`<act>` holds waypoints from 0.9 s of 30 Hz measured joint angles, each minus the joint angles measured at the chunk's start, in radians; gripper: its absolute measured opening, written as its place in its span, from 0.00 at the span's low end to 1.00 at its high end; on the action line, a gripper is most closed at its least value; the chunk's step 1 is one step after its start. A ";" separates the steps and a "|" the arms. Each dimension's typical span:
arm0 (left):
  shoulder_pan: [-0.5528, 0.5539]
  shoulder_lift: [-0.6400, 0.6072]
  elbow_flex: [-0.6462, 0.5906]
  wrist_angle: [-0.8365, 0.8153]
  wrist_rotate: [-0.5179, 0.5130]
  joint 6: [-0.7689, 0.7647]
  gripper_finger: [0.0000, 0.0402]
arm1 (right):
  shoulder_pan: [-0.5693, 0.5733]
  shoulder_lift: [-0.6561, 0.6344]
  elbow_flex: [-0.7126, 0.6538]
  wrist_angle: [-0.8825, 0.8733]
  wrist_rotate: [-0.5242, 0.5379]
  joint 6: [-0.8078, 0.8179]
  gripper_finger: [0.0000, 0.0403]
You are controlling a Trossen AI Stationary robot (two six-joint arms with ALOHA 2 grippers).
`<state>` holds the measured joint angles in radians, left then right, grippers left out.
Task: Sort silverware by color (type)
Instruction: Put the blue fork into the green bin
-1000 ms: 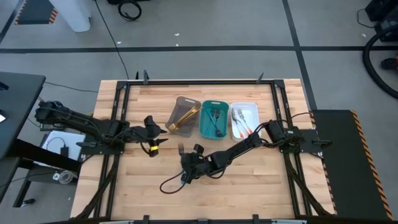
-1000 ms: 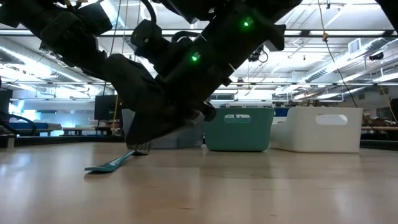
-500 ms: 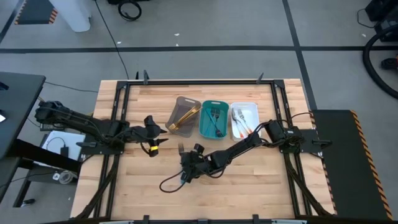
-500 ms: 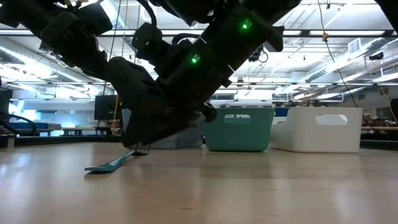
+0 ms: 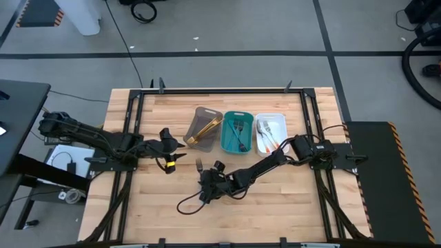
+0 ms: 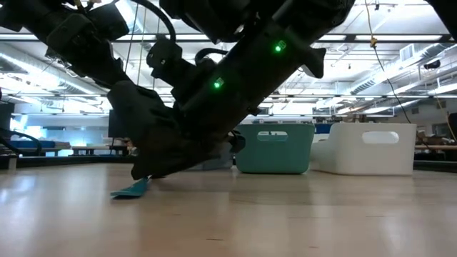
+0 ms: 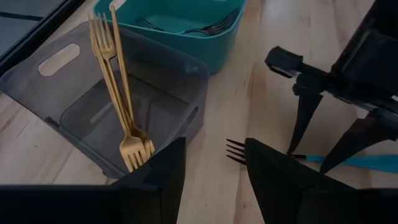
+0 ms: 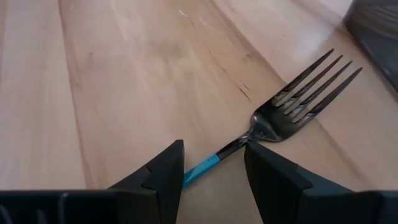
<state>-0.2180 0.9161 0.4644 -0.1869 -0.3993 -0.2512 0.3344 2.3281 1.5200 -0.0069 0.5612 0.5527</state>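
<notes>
Right pincer [image 8: 211, 163] is lowered over the middle of the surface [image 5: 275, 207], fingers [image 8: 155, 177] spread apart and closed on nothing. A dark fork [image 8: 283, 112] with a blue handle lies flat on the wood directly ahead of it. In the right wrist view the fork's neck and the start of the blue handle run into the gap between the two fingertips, while the tines point away from the pincer. Contact between fingers and fork cannot be confirmed. In the high view the fork's tines [image 5: 198, 164] show just on the far side of the pincer [image 5: 207, 180], on the near-left side of the trays. In the low view the blue handle end [image 6: 132, 189] rests on the surface under the arm.

Left pincer [image 5: 178, 150] waits at the left of the surface, near the grey tray [image 5: 200, 118], fingers parted and holding nothing.

Three trays stand in a row at the far centre. The grey tray [image 7: 74, 81] holds gold forks [image 7: 121, 99]. The teal tray [image 5: 236, 132] holds dark pieces. The white tray [image 5: 271, 132] holds silver pieces with orange handles.
</notes>
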 joint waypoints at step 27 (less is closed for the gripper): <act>0.000 0.000 0.000 -0.004 0.000 0.000 0.43 | -0.001 -0.002 0.001 -0.065 -0.069 -0.085 0.16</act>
<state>-0.2184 0.9161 0.4644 -0.1905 -0.3992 -0.2516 0.3334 2.3260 1.5208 -0.0715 0.4921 0.4675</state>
